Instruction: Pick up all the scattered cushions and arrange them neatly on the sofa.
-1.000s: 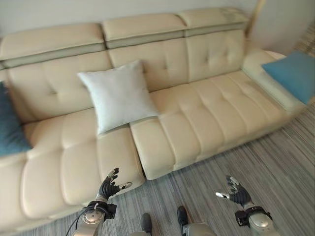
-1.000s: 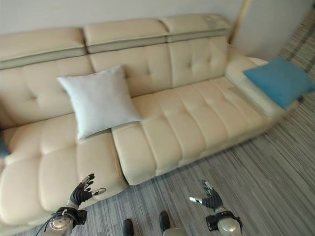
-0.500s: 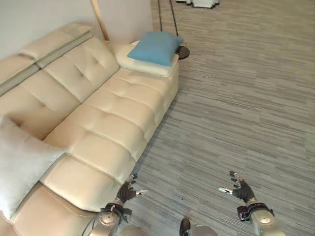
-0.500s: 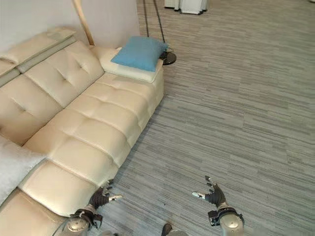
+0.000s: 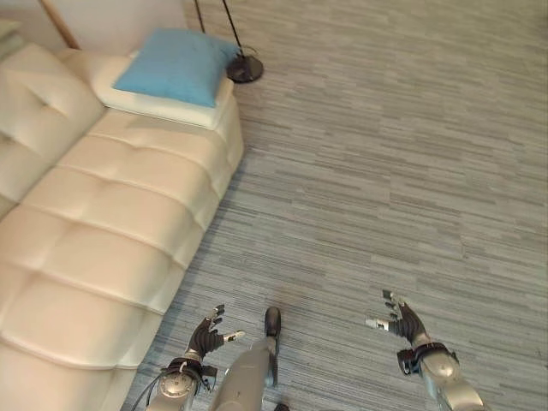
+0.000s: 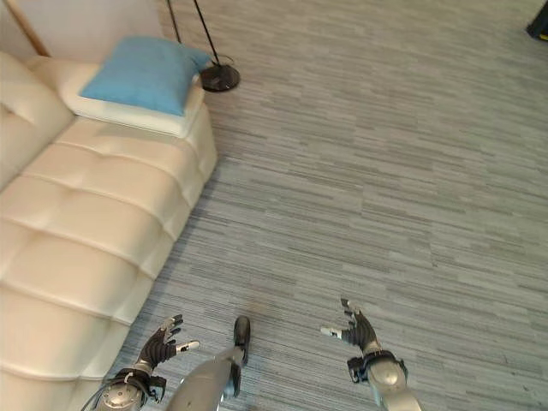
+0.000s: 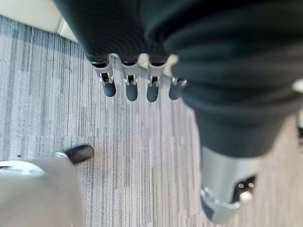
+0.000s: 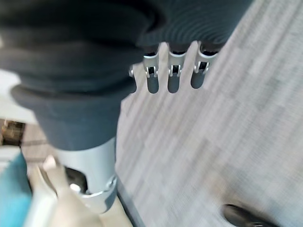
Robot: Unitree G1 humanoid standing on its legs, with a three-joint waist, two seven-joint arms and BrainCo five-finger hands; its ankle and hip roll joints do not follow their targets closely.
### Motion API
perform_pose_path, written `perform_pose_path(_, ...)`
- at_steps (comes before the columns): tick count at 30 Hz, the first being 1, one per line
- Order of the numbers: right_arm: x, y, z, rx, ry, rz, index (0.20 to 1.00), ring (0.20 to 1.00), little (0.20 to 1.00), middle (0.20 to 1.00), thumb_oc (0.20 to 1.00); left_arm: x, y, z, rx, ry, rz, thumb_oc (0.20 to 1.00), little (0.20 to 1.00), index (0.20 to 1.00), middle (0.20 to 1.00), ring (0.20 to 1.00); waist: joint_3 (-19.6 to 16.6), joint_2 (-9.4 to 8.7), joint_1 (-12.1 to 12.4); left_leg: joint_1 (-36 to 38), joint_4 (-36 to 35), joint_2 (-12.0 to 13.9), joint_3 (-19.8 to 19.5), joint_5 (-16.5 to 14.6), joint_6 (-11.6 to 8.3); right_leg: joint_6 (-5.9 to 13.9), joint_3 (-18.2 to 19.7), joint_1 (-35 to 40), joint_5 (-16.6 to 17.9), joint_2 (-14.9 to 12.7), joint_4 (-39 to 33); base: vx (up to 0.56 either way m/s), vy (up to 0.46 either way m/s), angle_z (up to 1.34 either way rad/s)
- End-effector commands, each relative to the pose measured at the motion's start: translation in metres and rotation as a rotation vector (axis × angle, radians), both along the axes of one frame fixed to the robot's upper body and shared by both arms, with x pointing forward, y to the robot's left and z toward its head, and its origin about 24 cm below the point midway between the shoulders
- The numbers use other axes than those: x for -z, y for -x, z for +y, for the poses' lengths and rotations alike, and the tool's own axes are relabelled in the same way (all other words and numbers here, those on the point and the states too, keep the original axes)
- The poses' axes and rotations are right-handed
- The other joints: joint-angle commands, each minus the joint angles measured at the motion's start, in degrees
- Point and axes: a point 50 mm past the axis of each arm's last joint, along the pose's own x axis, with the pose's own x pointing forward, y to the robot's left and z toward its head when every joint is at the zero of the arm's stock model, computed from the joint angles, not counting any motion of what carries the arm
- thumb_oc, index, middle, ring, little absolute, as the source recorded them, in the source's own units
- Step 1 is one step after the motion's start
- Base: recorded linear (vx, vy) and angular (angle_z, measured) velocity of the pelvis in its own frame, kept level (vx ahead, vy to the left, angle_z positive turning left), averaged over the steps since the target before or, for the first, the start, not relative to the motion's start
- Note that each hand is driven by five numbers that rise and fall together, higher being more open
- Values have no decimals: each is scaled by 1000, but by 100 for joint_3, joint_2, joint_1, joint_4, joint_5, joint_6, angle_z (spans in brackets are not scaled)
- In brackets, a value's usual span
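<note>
A blue cushion (image 5: 175,66) lies flat on the right armrest of the cream sofa (image 5: 103,214), at the far left of the eye views. My left hand (image 5: 205,335) hangs low beside the sofa's front edge, fingers straight and spread, holding nothing. My right hand (image 5: 401,318) is out over the striped grey floor to the right, also open and empty. In the left wrist view its fingers (image 7: 131,87) point at bare carpet; the right wrist view shows straight fingers (image 8: 173,78) over the floor.
A floor lamp's black round base (image 5: 244,69) and thin pole stand just behind the sofa's armrest. Striped grey carpet (image 5: 385,171) stretches wide to the right of the sofa.
The camera has swung further right: the white cushion has left the view, the blue cushion and armrest have shifted to the upper left. Both hands stay open and low.
</note>
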Motion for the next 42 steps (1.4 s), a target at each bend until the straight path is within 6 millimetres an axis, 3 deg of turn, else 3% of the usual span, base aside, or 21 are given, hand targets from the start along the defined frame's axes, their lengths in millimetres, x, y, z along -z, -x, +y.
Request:
perform_pose_path(1, -17, -8, -3, -51, 31, -91, 1000, 1000, 1000, 1000, 1000, -22, -27, -3, 48, -15, -144, 1000, 1000, 1000, 1000, 1000, -277, -199, 118, 264, -190, 658, -254, -88, -1650, 746, -59, -665, 580, -1645, 160, 197, 128, -25)
perform_pose_path(3, -18, -12, 2, -73, 20, -99, 1000, 1000, 1000, 1000, 1000, -26, -31, -2, 59, -18, -163, 1000, 1000, 1000, 1000, 1000, -241, -221, 97, 416, -131, 588, -162, -266, -1513, 915, 29, -992, 1146, -1790, 884, 300, 178, -58)
perform_pose_path(7, -20, -17, 12, -84, -5, -118, 1000, 1000, 1000, 1000, 1000, -31, -37, 0, 68, -30, -185, 1000, 1000, 1000, 1000, 1000, -198, -134, 47, 936, -167, 480, -92, -651, -1327, 930, -224, -1520, 1554, -2014, 1441, 296, 146, 13)
perform_pose_path(8, -21, -18, 12, -90, -4, -123, 1000, 1000, 1000, 1000, 1000, -31, -37, 0, 67, -32, -187, 1000, 1000, 1000, 1000, 1000, -192, -39, -18, 1221, -298, 448, -176, -750, -1305, 808, -362, -1870, 1370, -1911, 1271, 280, 99, 39)
perform_pose_path(9, -21, -18, 12, -90, -4, -123, 1000, 1000, 1000, 1000, 1000, -31, -37, 0, 67, -31, -186, 1000, 1000, 1000, 1000, 1000, -184, -46, -27, 1234, -300, 437, -182, -758, -1307, 808, -368, -1867, 1343, -1923, 1299, 362, 88, 25)
perform_pose_path(11, -24, -21, 12, -96, 3, -130, 1000, 1000, 1000, 1000, 1000, -31, -35, 2, 61, -38, -183, 1000, 1000, 1000, 1000, 1000, -120, 54, -84, 1551, -416, 452, -214, -876, -1323, 711, -777, -2197, 1000, -1929, 818, 294, 21, 22)
perform_pose_path(17, -25, -20, 10, -107, 23, -130, 1000, 1000, 1000, 1000, 1000, -29, -33, -1, 78, -39, -177, 1000, 1000, 1000, 1000, 1000, 67, 81, -338, 2080, -475, 322, -454, -1146, -1390, 775, -751, -2789, 1270, -1772, 5, 251, -66, 6)
perform_pose_path(22, -18, -9, 2, -83, 27, -96, 1000, 1000, 1000, 1000, 1000, -23, -29, -6, 90, -31, -152, 1000, 1000, 1000, 1000, 1000, -46, 34, -380, 2159, -183, 241, -589, -1343, -1588, 655, -673, -2335, 1271, -1728, -395, 203, -130, 71)
perform_pose_path(24, -18, -7, -2, -68, 33, -93, 1000, 1000, 1000, 1000, 1000, -22, -28, -8, 89, -20, -149, 1000, 1000, 1000, 1000, 1000, -84, 51, -409, 2073, 83, 319, -585, -1285, -1738, 589, -776, -2162, 1241, -1722, -501, 129, -141, 61)
perform_pose_path(27, -21, -5, -10, -58, 44, -98, 1000, 1000, 1000, 1000, 1000, -22, -31, -11, 95, -17, -153, 1000, 1000, 1000, 1000, 1000, -58, 29, -435, 1686, 1073, 535, -456, -1053, -1952, 377, -873, -1819, 1036, -1675, -612, 212, -168, 63)
perform_pose_path(28, -20, -3, -14, -45, 46, -89, 1000, 1000, 1000, 1000, 1000, -22, -32, -12, 91, -11, -151, 1000, 1000, 1000, 1000, 1000, -36, 24, -446, 1472, 1098, 733, -233, -991, -1936, 318, -948, -1678, 878, -1677, -627, 204, -72, 49)
perform_pose_path(32, -19, 1, -18, -31, 55, -82, 1000, 1000, 1000, 1000, 1000, -22, -33, -13, 103, -16, -149, 1000, 1000, 1000, 1000, 1000, -73, -30, -420, 1205, 632, 842, -18, -1040, -1810, 312, -991, -1538, 721, -1672, -665, 173, -21, 10)
perform_pose_path(35, -19, 1, -19, -24, 63, -77, 1000, 1000, 1000, 1000, 1000, -24, -35, -11, 101, -35, -156, 1000, 1000, 1000, 1000, 1000, -48, -70, -327, 778, 267, 976, -27, -584, -1880, 304, -937, -1305, 556, -1547, -700, 193, -12, 17)
perform_pose_path(38, -17, 0, -15, -32, 55, -68, 1000, 1000, 1000, 1000, 1000, -24, -33, -7, 78, -38, -154, 1000, 1000, 1000, 1000, 1000, -27, -105, -252, 580, 260, 1056, -177, -379, -1948, 306, -809, -1138, 439, -1485, -658, 316, 26, -21)
perform_pose_path(42, -14, 3, -13, -40, 57, -56, 1000, 1000, 1000, 1000, 1000, -23, -31, -4, 67, -43, -146, 1000, 1000, 1000, 1000, 1000, -141, -86, -266, 776, -195, 1086, 71, -169, -1945, 377, -720, -1021, 343, -1484, -458, 415, 160, -18)
